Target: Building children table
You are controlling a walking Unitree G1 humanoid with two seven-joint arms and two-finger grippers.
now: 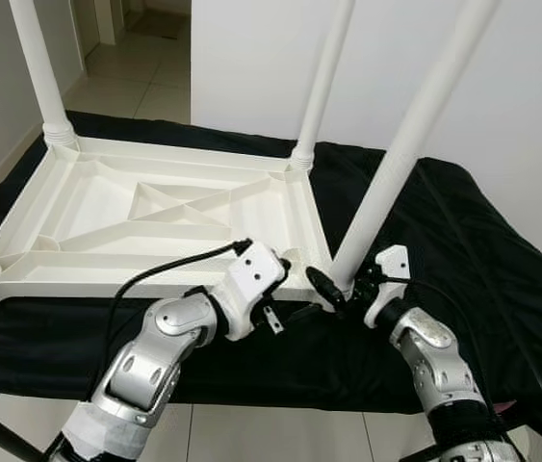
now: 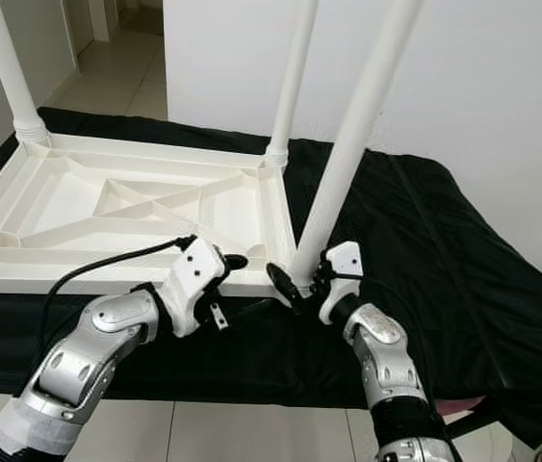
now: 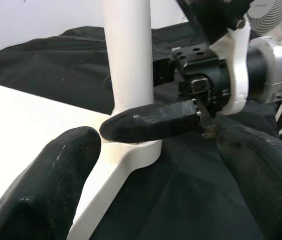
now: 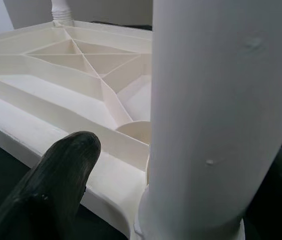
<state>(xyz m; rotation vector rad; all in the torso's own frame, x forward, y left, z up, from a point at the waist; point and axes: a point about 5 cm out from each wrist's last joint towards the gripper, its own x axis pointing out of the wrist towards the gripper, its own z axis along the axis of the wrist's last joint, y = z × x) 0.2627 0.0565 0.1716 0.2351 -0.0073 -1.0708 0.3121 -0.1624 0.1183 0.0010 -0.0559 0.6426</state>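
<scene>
Upside-down white table (image 1: 155, 207) lies on black cloth (image 1: 463, 250); right gripper (image 1: 340, 289) is open around the near-right leg (image 1: 400, 159) at its base; left gripper (image 1: 295, 289) spread wide just beside it; leg tilts, so risk is cross-threading or popping out of its socket.

Right gripper (image 1: 340, 289) is open around the base of the white table leg (image 1: 400, 159); left gripper (image 1: 290, 289), fingers parted, sits just beside it.
</scene>
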